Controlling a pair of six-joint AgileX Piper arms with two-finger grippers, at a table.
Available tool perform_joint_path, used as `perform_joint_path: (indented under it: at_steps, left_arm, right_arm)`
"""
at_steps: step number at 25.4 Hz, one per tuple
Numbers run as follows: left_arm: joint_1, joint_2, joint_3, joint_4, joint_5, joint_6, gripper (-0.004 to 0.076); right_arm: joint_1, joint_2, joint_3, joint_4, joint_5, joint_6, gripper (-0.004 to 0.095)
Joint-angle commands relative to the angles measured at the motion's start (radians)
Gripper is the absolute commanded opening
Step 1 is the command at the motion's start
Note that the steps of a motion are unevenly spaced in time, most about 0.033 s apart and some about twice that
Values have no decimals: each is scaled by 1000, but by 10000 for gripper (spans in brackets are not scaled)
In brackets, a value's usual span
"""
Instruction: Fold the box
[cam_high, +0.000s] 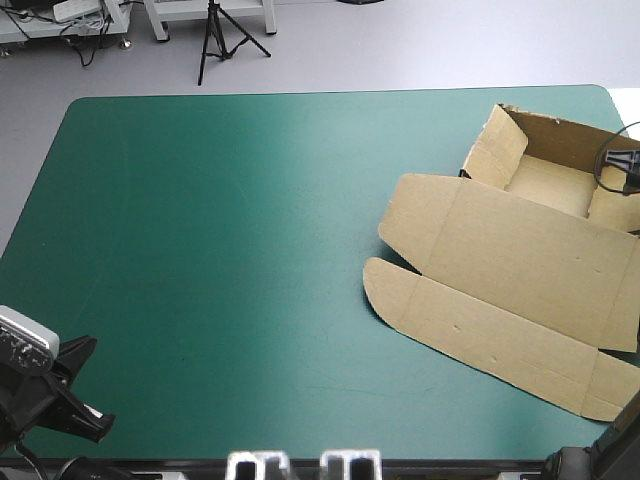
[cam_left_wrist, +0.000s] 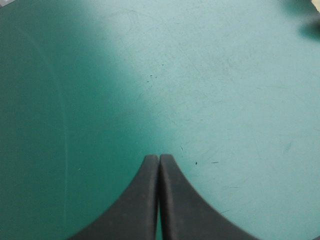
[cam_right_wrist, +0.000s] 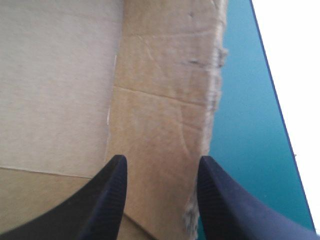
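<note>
The brown box (cam_high: 520, 250) lies at the table's right side. Its far part is an open tray (cam_high: 548, 186) with walls raised, and its lid and front flap (cam_high: 480, 335) lie flat toward the near edge. My right gripper (cam_high: 622, 160) shows only partly at the tray's right end. In the right wrist view it (cam_right_wrist: 160, 165) is open, fingers apart over a brown flap (cam_right_wrist: 165, 95) beside the table's right edge. Far from the box, my left gripper (cam_high: 85, 420) sits at the near left corner. It (cam_left_wrist: 159, 157) is shut over bare teal-green cover (cam_left_wrist: 200, 75).
The teal-green cover (cam_high: 230, 250) stretches from the box to the left edge. The table's right edge (cam_right_wrist: 272, 100) runs close beside the flap under my right gripper. A tripod (cam_high: 215, 40) stands beyond the far edge.
</note>
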Motion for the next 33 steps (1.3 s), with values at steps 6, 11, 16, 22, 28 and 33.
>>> perform_joint_path:
  at_steps: [6,11,16,22,28,33]
  left_arm:
    - [-2,-1,40,-150,-68,87,-8]
    - [-2,-79,231,-271,-176,129,-8]
    - [-2,-149,327,-307,-226,138,-8]
    - [-2,-218,381,-310,-249,138,-8]
    - [-2,-262,425,-325,-251,138,-8]
    - [-2,-307,425,-325,-254,139,-8]
  right_arm:
    - [92,-596,126,329,23,-138,-20]
    - [196,-1040,569,329,-70,-234,-14]
    - [196,-1366,893,273,-193,-241,-15]
    - [196,-1655,1160,193,-162,-160,-16]
    - [196,-1751,1294,207,-126,-136,-17]
    - [196,-1751,1331,214,-149,-141,-17]
